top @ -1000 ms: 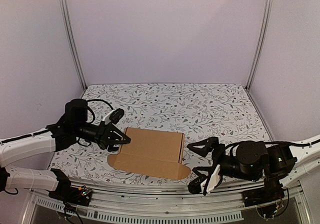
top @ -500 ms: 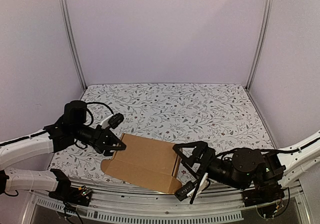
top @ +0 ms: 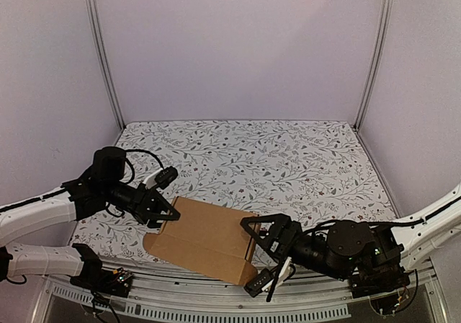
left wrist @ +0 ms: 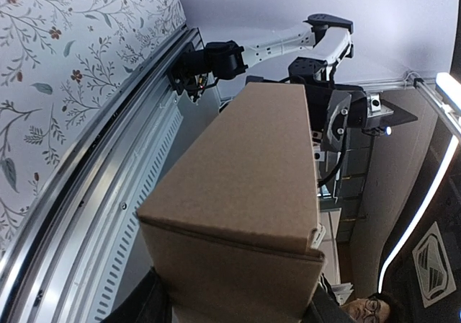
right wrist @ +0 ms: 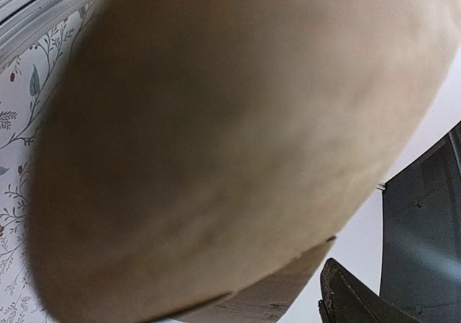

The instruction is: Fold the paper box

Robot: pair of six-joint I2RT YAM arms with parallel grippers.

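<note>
the plain brown cardboard box sits over the near edge of the floral tabletop, the left end effector clenched on its left end, the right end effector straddling its right end with jaws wide, grip impossible to tell. likely the step is squaring the box up; next the right needs a firm, even pinch. the left wrist view shows the box's depth, which the top view flattens.

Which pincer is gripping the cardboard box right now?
The left pincer, clamped on the paper box's left end; the right pincer only straddles the other end, jaws wide.
</note>
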